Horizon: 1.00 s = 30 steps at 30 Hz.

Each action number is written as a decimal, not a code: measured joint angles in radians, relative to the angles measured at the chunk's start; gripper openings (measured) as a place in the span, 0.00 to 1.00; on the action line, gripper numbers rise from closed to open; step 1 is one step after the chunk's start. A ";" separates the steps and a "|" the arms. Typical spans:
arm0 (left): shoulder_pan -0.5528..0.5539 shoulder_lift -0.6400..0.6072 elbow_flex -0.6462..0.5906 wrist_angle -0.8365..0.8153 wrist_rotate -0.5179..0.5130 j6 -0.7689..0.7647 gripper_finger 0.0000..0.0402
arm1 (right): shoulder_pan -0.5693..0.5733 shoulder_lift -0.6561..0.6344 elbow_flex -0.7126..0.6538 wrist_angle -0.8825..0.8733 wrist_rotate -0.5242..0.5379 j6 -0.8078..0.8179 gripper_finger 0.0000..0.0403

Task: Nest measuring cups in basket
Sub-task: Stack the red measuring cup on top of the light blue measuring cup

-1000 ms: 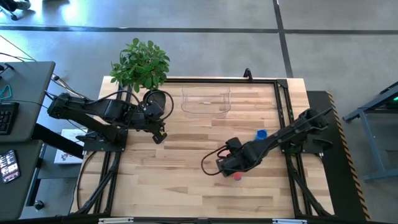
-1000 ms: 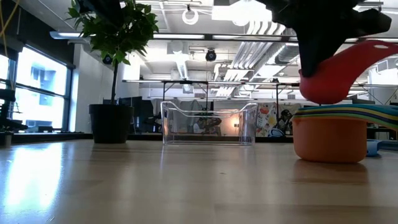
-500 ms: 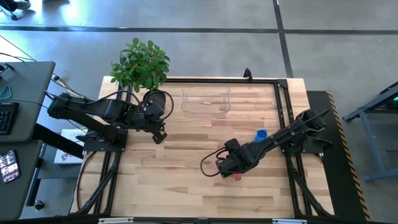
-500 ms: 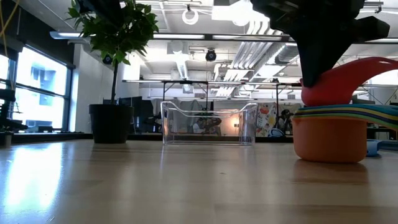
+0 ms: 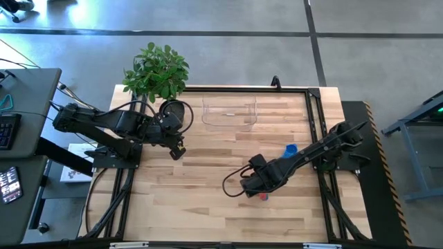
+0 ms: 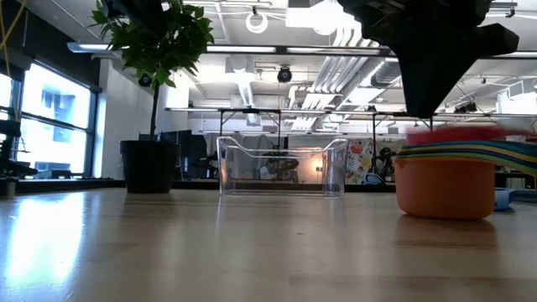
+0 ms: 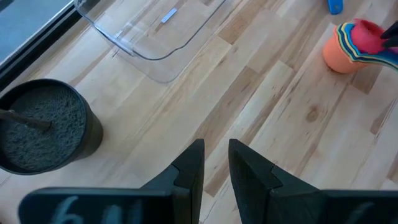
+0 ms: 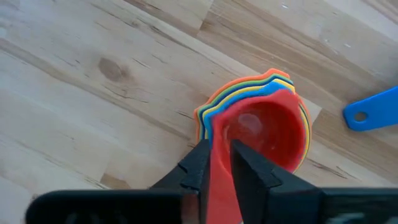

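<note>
Several nested measuring cups stand as a stack (image 8: 249, 93), orange outermost (image 6: 443, 189), on the near right of the table. A red cup (image 8: 264, 134) sits on top of the stack (image 7: 351, 46). My right gripper (image 8: 222, 165) is over it, opening, having let go of the red cup's handle. A blue cup (image 5: 291, 149) lies alone on the wood toward the far side. The clear basket (image 5: 228, 114) stands at the far edge with nothing in it (image 6: 281, 168). My left gripper (image 7: 216, 165) hovers near the table's left side, open by a narrow gap. My right gripper has its two fingers just above the red cup, coming from above and slanting down. The red bowl rests in the top of the stack, about level (image 6: 453, 134).
A dark round plant pot (image 5: 173, 114) with a leafy plant (image 5: 156, 71) stands at the far left corner, next to the basket. A black cable (image 5: 232, 183) loops in the air by the right gripper. Bare wood lies between the stack and the basket.
My right gripper has hardly moved. The red cup, tilted above the stack a second ago, has come down level into the top of the stack.
</note>
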 joint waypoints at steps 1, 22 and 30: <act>0.000 0.000 0.000 0.000 0.000 0.005 0.16 | 0.000 0.000 0.000 0.000 0.000 0.000 0.14; 0.000 0.000 0.000 0.000 0.000 0.014 0.16 | 0.032 0.017 0.000 0.278 -0.113 0.035 0.18; 0.000 0.000 0.000 -0.002 0.000 0.014 0.16 | 0.036 0.088 0.000 0.274 -0.182 0.072 0.18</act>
